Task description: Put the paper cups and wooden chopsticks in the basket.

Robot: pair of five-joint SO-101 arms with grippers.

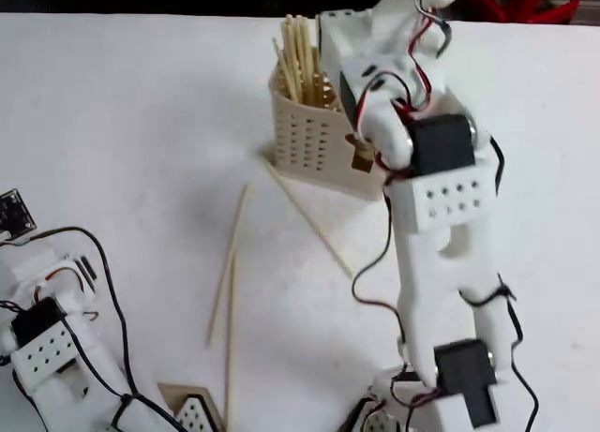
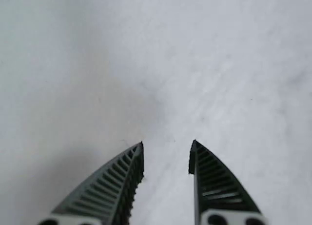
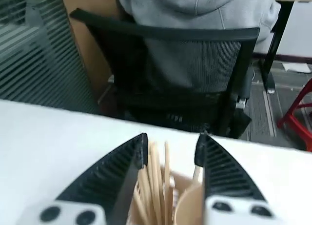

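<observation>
A cream perforated basket stands at the table's far middle with a bundle of wooden chopsticks upright in it. Three loose chopsticks lie on the table in front of it: one slanting away from the basket's foot, two nearer the front. My right gripper hangs open over the basket, with the standing chopsticks between its fingers and a tan rim beside them. My left gripper is open over bare white table, holding nothing.
My left arm sits at the front left corner with its cables. A tan perforated piece lies at the front edge. The right arm's body spans the table's right middle. A black office chair stands beyond the table's far edge.
</observation>
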